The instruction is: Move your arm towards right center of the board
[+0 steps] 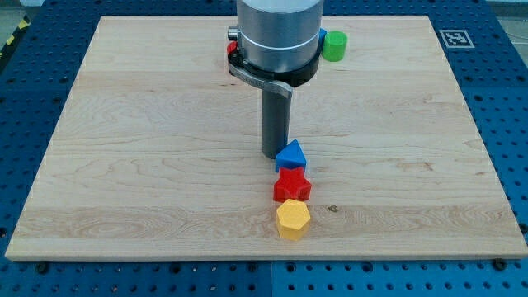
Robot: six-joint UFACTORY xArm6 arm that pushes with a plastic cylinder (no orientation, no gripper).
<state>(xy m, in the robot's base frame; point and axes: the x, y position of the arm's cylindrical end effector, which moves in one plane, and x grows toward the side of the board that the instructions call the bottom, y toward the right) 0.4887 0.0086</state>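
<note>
My tip point(275, 155) rests on the wooden board point(148, 140) near its centre, touching or just left of the blue triangular block point(291, 155). Below the blue block sits a red star-shaped block point(291, 186), and below that a yellow hexagonal block point(293, 219); the three form a short column toward the view's bottom. A green cylinder block point(334, 45) stands at the view's top, right of the arm's body. A bit of a red block point(232, 49) and a sliver of a blue block point(323, 35) peek out from behind the arm, mostly hidden.
The board lies on a blue perforated table point(511, 99). A black-and-white marker tag point(454, 37) is at the board's top right corner. The arm's wide grey body point(276, 33) covers the top centre of the board.
</note>
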